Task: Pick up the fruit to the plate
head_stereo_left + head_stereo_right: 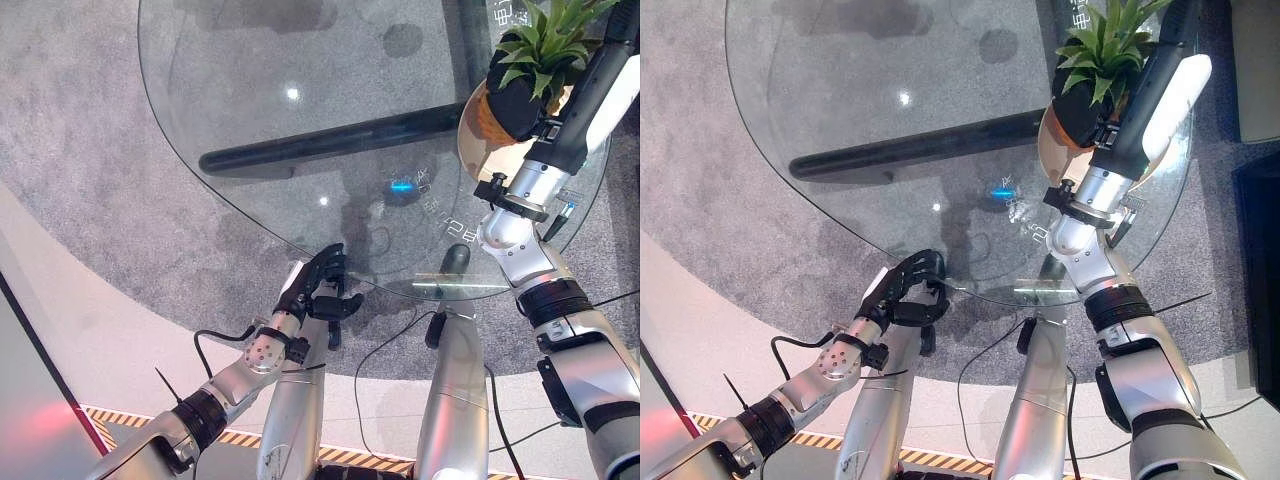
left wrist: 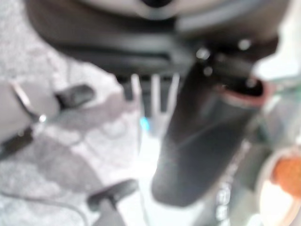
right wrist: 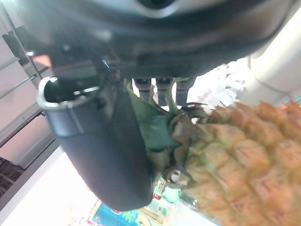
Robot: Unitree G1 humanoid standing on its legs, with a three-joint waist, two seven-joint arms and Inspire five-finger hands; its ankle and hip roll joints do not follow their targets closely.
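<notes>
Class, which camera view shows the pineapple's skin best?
The right wrist view: the pineapple sits close, its scaly skin and leaf base plain beside the right robot hand. Both eye views show mostly its green crown and a sliver of body behind the hand; the left wrist view shows an orange blur.

Legible text: none | white marks on glass counter (image 1: 300, 130) edge: unreadable | labels, numbers: none readable

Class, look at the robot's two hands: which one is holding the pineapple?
The right hand, out over the glass table, is wrapped round the pineapple by the plate. The left hand is curled, holding nothing, at the table's near edge.
</notes>
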